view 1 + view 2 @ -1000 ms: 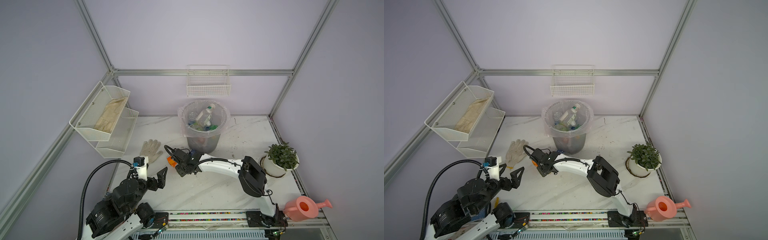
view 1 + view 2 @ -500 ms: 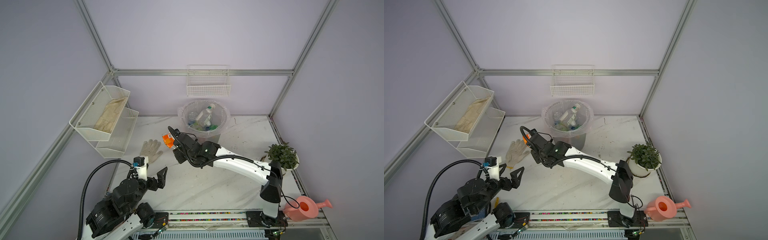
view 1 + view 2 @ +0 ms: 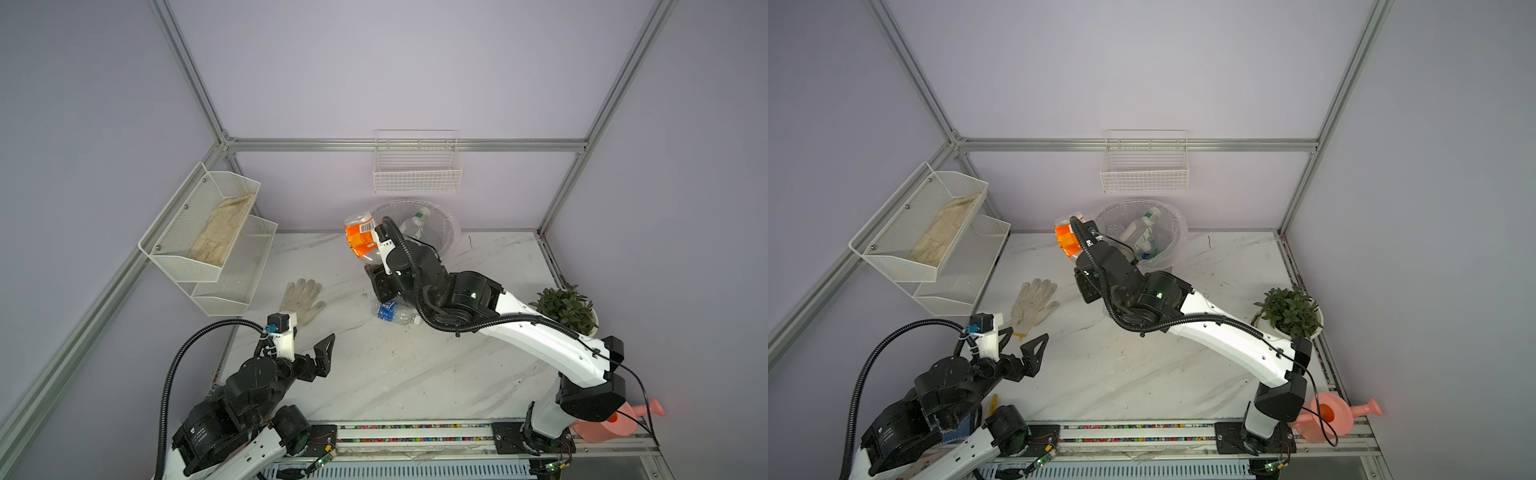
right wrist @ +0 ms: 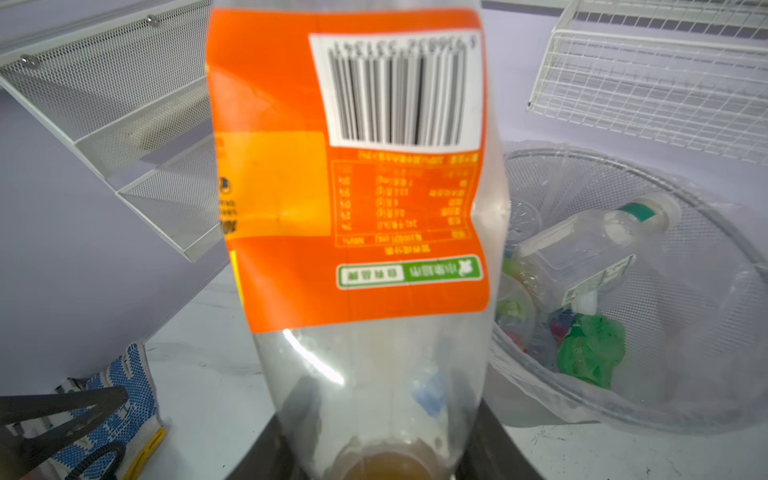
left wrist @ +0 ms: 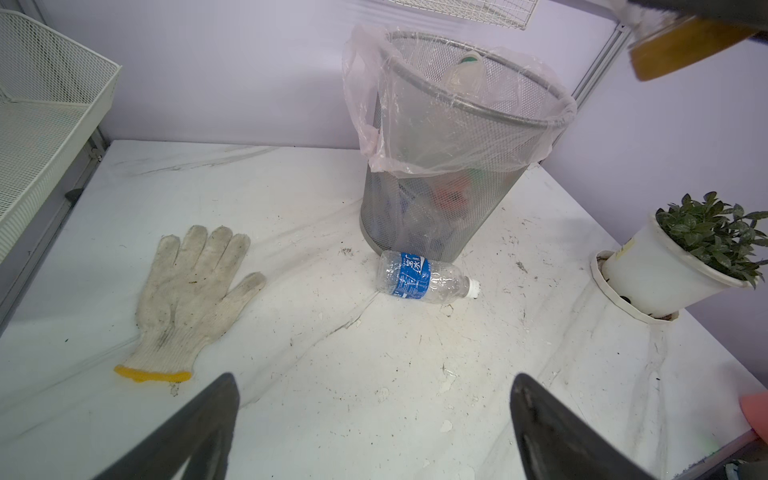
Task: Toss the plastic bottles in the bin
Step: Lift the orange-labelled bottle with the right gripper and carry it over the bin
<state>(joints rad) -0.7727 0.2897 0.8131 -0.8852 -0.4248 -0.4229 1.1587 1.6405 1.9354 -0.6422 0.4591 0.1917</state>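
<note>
Both top views: right gripper clamped on orange-labelled bottle, held high off table, just beside bin rim, not over opening. Blue-labelled bottle lying on table near bin, partly under right arm. Left gripper jaws wide apart, empty, near glove.

Left wrist: blue-labelled bottle on side just in front of bin, white cap toward plant pot. Glove flat, apart from bottle.

Right wrist: orange-labelled bottle fills view, neck end between jaws. Bin beside it, several bottles inside.
</note>
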